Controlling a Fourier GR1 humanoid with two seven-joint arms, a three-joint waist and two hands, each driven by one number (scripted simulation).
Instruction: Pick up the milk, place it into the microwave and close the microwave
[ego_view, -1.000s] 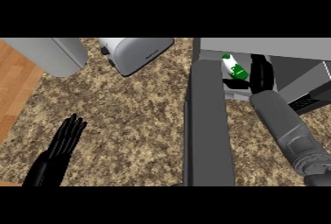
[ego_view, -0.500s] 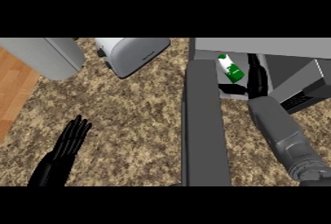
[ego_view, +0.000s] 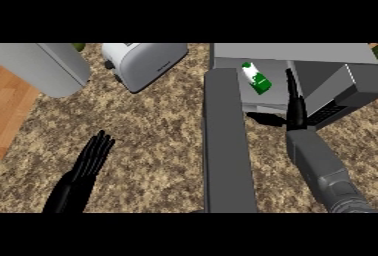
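- One milk carton lies inside my microwave, at one o'clock.
- My right hand beside it: fingers straight, holding nothing.
- My left hand rests open on the desk, seven o'clock.

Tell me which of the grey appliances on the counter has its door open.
The microwave at the right, with the milk inside and its door swung out. The toaster and the grey box show no open door.
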